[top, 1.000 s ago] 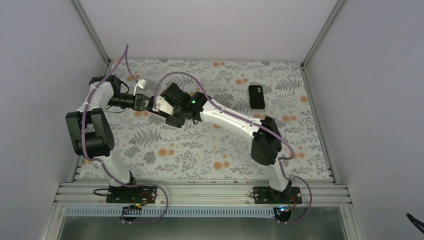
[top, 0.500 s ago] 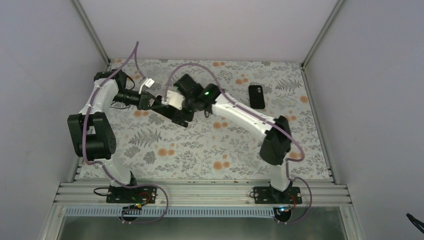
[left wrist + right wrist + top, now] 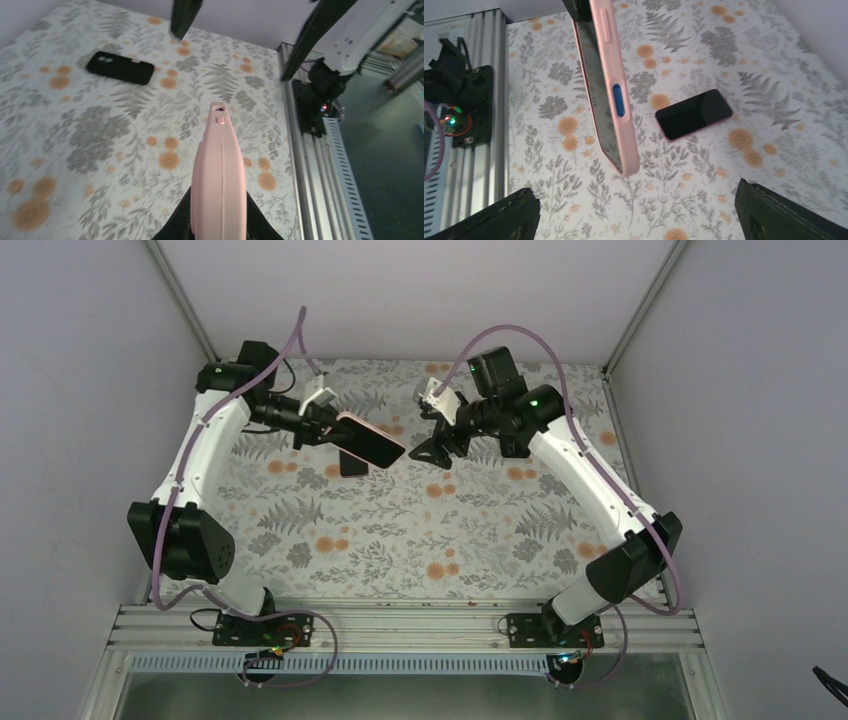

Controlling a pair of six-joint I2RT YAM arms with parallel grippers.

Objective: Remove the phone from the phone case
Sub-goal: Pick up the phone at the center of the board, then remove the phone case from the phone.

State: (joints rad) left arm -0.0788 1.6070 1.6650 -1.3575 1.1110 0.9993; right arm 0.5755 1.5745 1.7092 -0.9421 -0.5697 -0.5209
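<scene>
My left gripper [image 3: 335, 426] is shut on one end of a pink phone case [image 3: 372, 440] and holds it tilted above the table. In the left wrist view the case [image 3: 219, 170] shows edge-on between the fingers. In the right wrist view the case [image 3: 616, 115] has a blue button, and its glossy upper face is the screen of a phone still inside. Another phone [image 3: 694, 114] with a black screen and pink rim lies flat on the table, apart from the case, partly under it from above [image 3: 352, 464]. My right gripper [image 3: 432, 448] is open and empty, to the right of the case, with its fingers wide apart [image 3: 636, 190].
A black phone case [image 3: 120, 67] lies flat at the far right of the table; in the top view the right arm hides it. The metal rail [image 3: 310, 165] runs along the near edge. Grey walls close the table on three sides.
The right gripper has let go and drawn back to the right and far side. The left gripper has lifted the pink case up and back. The phone is still in the case.
</scene>
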